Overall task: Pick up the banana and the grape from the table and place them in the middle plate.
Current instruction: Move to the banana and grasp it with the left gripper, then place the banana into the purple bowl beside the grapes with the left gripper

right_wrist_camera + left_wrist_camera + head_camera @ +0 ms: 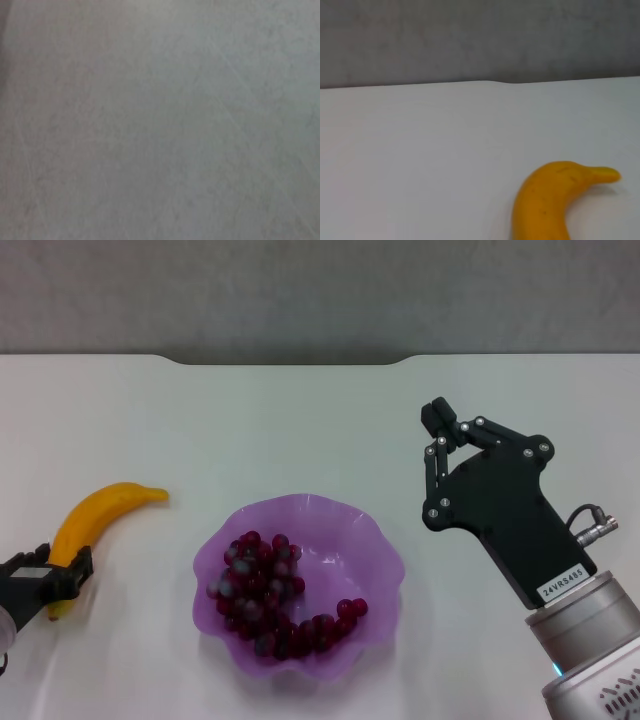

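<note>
Black screw-studded right tool (437, 430), silver labelled wrist.

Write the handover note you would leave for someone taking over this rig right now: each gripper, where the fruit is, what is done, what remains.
Left gripper: at the near end of the banana, on the table's left side; whether it has closed on the fruit is unclear.
Right gripper: raised to the right of the middle plate, holding nothing; looks shut.
Done: the grape bunch lies inside the middle plate.
Left: the banana lies on the table, outside the plate; grasp it, lift it and set it in the plate beside the grapes.
</note>
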